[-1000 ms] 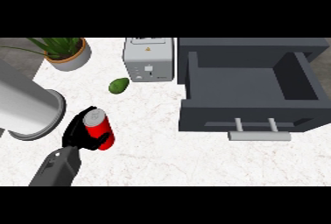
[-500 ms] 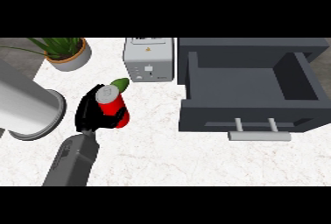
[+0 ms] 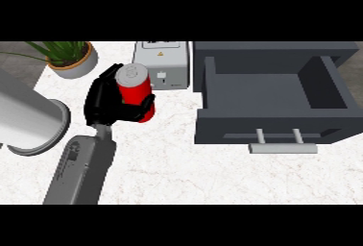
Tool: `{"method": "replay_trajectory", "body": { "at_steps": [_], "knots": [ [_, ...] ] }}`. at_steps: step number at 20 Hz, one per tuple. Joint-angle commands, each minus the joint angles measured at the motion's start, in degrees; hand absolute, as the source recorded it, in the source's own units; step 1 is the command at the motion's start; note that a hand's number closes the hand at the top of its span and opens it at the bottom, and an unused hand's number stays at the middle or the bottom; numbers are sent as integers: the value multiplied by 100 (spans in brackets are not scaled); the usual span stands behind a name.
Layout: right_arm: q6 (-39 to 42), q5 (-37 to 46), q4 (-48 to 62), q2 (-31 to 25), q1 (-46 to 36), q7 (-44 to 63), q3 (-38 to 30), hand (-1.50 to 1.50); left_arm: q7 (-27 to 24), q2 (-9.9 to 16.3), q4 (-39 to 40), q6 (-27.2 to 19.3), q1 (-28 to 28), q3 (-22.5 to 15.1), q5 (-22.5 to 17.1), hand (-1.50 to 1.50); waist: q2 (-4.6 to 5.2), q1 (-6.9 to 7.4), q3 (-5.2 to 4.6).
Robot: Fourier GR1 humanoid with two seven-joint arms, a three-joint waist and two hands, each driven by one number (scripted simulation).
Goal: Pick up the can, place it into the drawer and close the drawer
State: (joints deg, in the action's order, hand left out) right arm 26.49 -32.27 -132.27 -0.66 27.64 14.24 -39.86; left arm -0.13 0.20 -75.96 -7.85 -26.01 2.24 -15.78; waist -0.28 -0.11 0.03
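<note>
White counter (image 3: 184,178): left hand (image 3: 106,103) grips red can (image 3: 136,91) beside open drawer (image 3: 273,103).

The black left hand (image 3: 106,103) gripped the red cylindrical can with silver top (image 3: 135,89) at centre left of the frame. The open dark grey drawer (image 3: 273,93) sat at right, well apart.

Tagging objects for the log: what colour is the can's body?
Red, with a silver-grey top. The can shows in the head view, held in the left hand.
</note>
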Motion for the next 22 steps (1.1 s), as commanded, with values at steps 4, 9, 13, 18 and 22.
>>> {"method": "replay_trajectory", "body": {
  "at_steps": [4,9,13,18,22],
  "knots": [
    [65,30,-10,60,39,-104,3,-150,1039,-15,-722,-746,-635,-303,225,150,16,-42,-1],
    [193,217,157,63,163,-349,191,-150,1072,-20,-456,-1554,-1186,-893,308,150,21,-75,-1],
    [-186,243,-73,64,-17,-75,364,-150,994,-20,424,-1724,-2114,-710,176,150,39,-117,-2],
    [98,42,14,28,-69,80,80,-150,942,-20,908,-2178,-2709,-1077,29,150,44,-148,-3],
    [-95,193,64,65,-341,118,192,-150,1116,-20,992,-2465,-3005,-1273,-150,150,34,-102,-2]
  ]
}}
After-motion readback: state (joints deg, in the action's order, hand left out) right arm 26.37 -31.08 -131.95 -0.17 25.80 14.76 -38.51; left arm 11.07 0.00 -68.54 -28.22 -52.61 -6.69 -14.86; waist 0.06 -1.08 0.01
